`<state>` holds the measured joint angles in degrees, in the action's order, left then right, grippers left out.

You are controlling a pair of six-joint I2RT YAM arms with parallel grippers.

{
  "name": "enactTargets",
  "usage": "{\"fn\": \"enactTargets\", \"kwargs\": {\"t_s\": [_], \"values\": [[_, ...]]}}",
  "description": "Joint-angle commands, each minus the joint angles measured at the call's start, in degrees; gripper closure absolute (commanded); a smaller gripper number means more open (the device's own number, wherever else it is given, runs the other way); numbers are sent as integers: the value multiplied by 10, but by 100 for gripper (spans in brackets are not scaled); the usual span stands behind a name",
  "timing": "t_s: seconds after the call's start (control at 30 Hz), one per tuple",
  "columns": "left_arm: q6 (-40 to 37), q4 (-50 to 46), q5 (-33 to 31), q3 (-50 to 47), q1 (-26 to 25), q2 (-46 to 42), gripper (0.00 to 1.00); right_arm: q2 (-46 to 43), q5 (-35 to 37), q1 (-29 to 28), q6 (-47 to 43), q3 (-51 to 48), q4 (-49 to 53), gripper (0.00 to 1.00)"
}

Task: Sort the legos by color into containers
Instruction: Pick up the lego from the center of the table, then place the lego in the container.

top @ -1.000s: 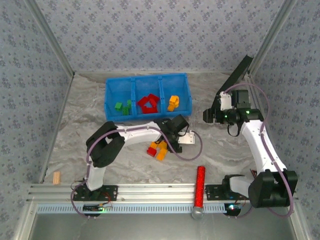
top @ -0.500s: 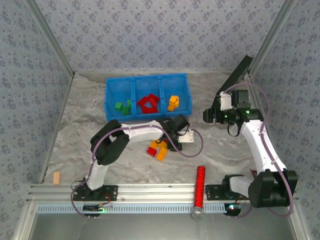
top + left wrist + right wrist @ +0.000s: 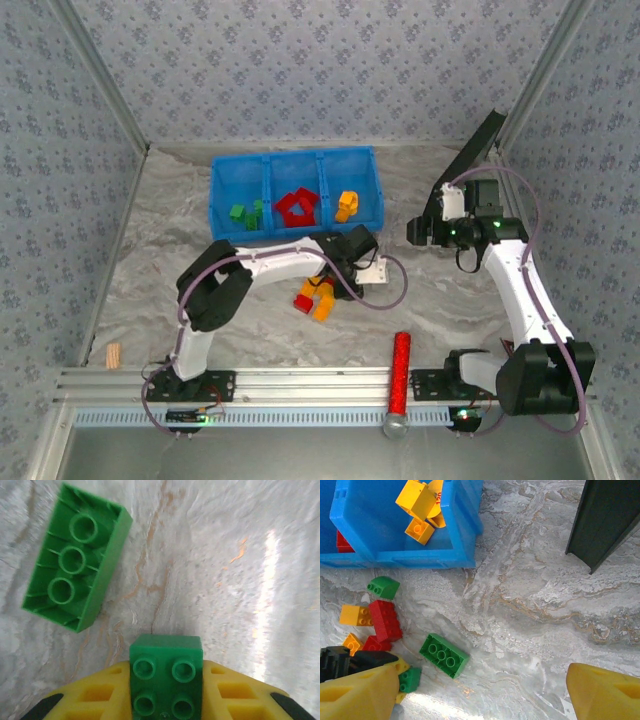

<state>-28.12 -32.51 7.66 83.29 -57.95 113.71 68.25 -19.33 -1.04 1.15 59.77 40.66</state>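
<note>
"120" on curved yellow lego [image 3: 438,511]

Blue tray [image 3: 292,156] holding sorted bricks [image 3: 296,207], left arm [image 3: 272,262] over loose bricks [image 3: 314,300], red cylinder [image 3: 400,370] nearby

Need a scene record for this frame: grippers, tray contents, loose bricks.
left gripper: shut on green 2x2 brick
right gripper: open, holding nothing
blue tray: three compartments; green bricks left, red bricks middle, orange-yellow bricks right
loose on table: green 2x4 brick underside up, red brick, yellow brick, rounded green piece
other: red cylinder by the near rail
</note>
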Motion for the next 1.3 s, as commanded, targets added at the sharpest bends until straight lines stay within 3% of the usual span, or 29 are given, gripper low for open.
{"fn": "enactTargets", "kwargs": {"t_s": [0.0,0.2,0.33,0.5,0.7,0.9,1.07,1.27], "values": [[30,-40,55,56,18,-79,73,-9,-13,5,19,11,11,13],[90,-47,83,66,84,-178,73,-28,-26,-26,102,-17,14,13],[108,-45,66,46,139,-233,72,-45,31,-116,187,-36,21,13],[135,-38,-11,9,219,-269,72,-36,75,-245,332,-60,-3,13],[245,24,-18,-18,306,-267,73,12,115,-320,422,-54,-21,11],[346,24,-28,-16,387,-237,73,64,135,-387,475,-34,-23,11],[379,21,-28,-25,440,-206,73,101,136,-422,499,-27,-32,9],[392,16,-41,-28,466,-157,73,138,131,-442,522,-21,-51,9]]}}
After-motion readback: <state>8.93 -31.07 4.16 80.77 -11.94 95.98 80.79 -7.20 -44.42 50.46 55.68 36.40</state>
